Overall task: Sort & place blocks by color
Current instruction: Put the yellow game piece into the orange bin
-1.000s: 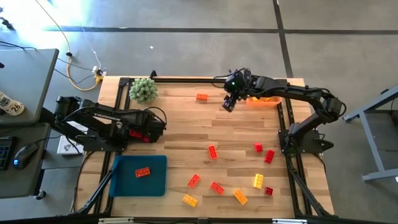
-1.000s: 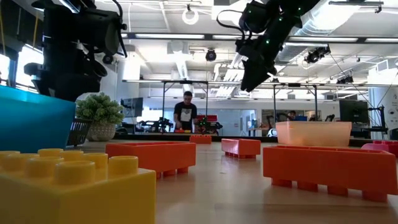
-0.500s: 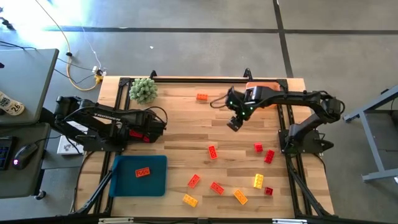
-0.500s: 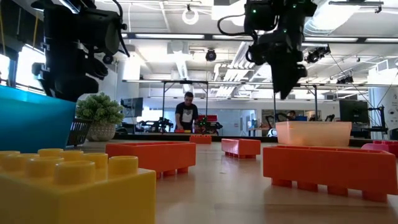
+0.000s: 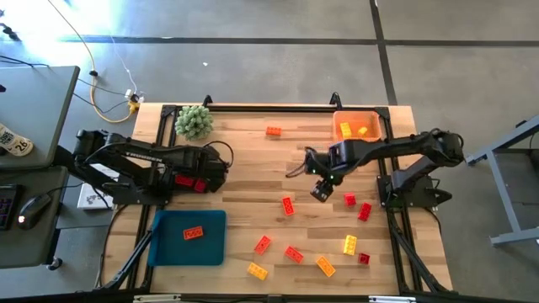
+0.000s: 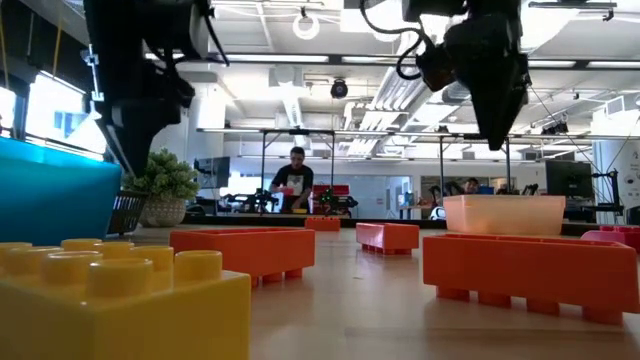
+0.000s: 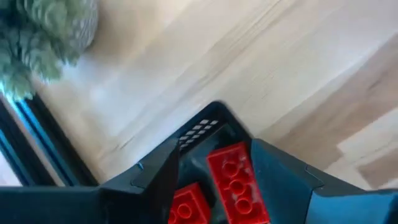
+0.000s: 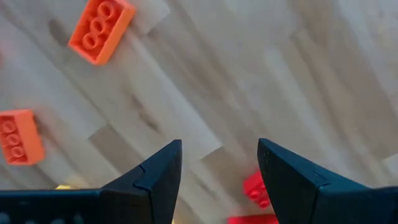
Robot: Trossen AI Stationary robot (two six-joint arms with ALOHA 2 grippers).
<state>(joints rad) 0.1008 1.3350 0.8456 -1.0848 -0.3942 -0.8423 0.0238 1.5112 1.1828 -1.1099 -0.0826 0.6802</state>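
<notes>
A: Where is the right pincer (image 5: 320, 192)?

B: Over the middle of the wooden table (image 5: 244, 160), its two dark fingers (image 8: 155, 174) spread apart with bare wood showing in the gap. It holds nothing.

A: And what lies near it?

B: In the high view a red block (image 5: 288, 204) sits just beside it toward the front edge, and two more red blocks (image 5: 357, 205) lie on its other side. Its wrist camera picks out two orange blocks (image 8: 101, 30) farther off.

A: The left pincer (image 5: 195, 182)?

B: It hangs above the table's left half, just behind the blue tray (image 5: 168, 244). Its jaws are part open and empty above a red brick (image 7: 236, 183) in a black basket, studs facing the wrist camera, and a second red piece (image 7: 189, 205) shows beside it between the jaws.

A: What is already sorted?

B: One orange-red block (image 5: 194, 232) lies in the blue tray. The orange bin (image 5: 340, 118) at the far right corner holds yellow blocks (image 5: 354, 130).

A: What remains loose?

B: An orange block (image 5: 274, 131) near the far edge, and a scatter of red, orange and yellow ones (image 5: 257, 270) along the front right. The green plant ball (image 5: 194, 122) stands at the far left corner.
</notes>
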